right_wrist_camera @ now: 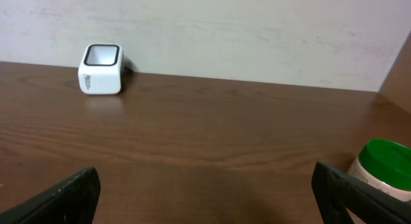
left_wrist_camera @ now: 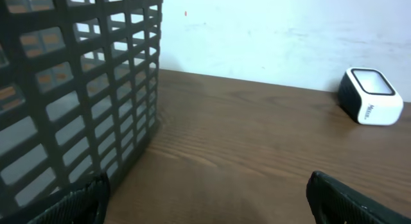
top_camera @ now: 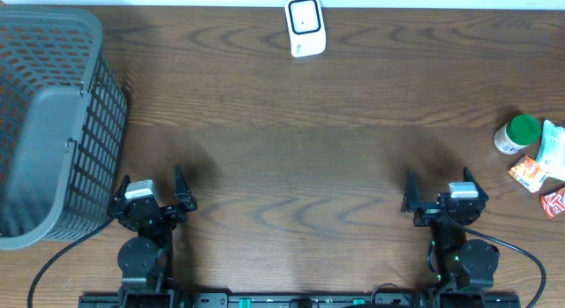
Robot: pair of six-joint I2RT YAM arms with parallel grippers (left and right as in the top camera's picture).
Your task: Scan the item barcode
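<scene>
At 12 o'clock on the worktop [top_camera: 291,158], by the far edge, the white scanner [top_camera: 305,26] is sitting with its dark-rimmed window facing up. The items to scan are lying in a cluster at 3 o'clock by the right edge: the green-capped jar [top_camera: 516,134], the white-green pouch [top_camera: 553,149] just beside it, then the orange packet [top_camera: 528,174] and the red packet [top_camera: 555,203] trailing toward 4 o'clock. Neither arm is touching any of them. The grey mesh basket [top_camera: 53,123] is taking up the 9 to 10 o'clock corner. The left gripper [top_camera: 152,189] is resting at 7 o'clock, just beside the basket's near corner, jaws released and spread wide, grasping nothing. Its wrist camera is showing the basket wall at left and the scanner far off at 2 o'clock. The right gripper [top_camera: 439,191] is resting at 5 o'clock, jaws likewise released and empty, well apart from the item cluster. Its wrist camera is showing the scanner at 11 o'clock and the jar's green cap poking in at 4 o'clock. Barcodes are too small to make out in any view.
</scene>
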